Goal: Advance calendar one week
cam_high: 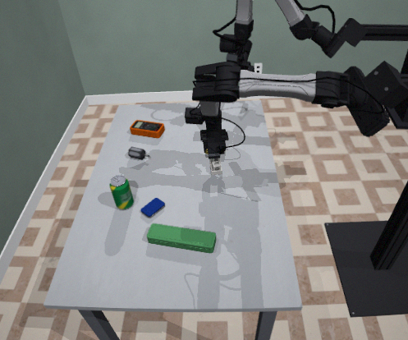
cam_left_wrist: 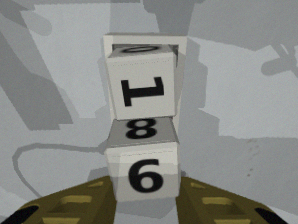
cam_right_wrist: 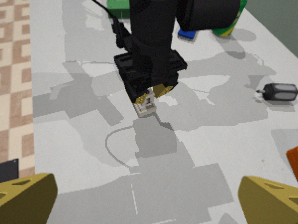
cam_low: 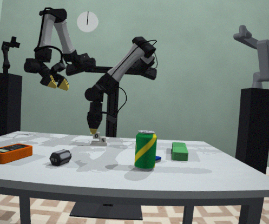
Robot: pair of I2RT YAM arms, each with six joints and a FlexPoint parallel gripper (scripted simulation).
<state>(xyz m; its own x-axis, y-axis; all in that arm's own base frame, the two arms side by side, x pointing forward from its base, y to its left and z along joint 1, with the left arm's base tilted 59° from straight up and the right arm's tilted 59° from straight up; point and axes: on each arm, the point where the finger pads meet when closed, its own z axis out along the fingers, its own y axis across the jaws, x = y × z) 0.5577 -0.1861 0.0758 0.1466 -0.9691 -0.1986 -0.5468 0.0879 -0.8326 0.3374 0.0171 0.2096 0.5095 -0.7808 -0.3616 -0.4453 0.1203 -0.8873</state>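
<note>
My left gripper (cam_low: 93, 132) (cam_left_wrist: 146, 184) is shut on a white cube (cam_low: 96, 136) (cam_left_wrist: 144, 175). The cube shows 8 and a 6 or 9 in the left wrist view and 0 in the exterior view. It is held slightly above one end of the white tray (cam_low: 98, 144) (cam_left_wrist: 146, 38) (cam_right_wrist: 146, 114), higher than the other cube (cam_low: 103, 140) (cam_left_wrist: 142, 90). That other cube is in the tray, with a sideways 1 on top and 5 towards the exterior camera. It looks slightly askew. The month's name is not visible. My right gripper (cam_low: 59, 86) (cam_right_wrist: 147, 183) is open and empty, high above the table.
An orange multimeter (cam_high: 147, 129) (cam_low: 10, 153), a dark grey hexagonal object (cam_high: 136, 153) (cam_low: 60, 157), a green can (cam_high: 122, 195) (cam_low: 145, 151), a blue block (cam_high: 153, 207) and a long green box (cam_high: 181, 237) (cam_low: 179, 151) stand on the table (cam_high: 112, 283), away from the tray.
</note>
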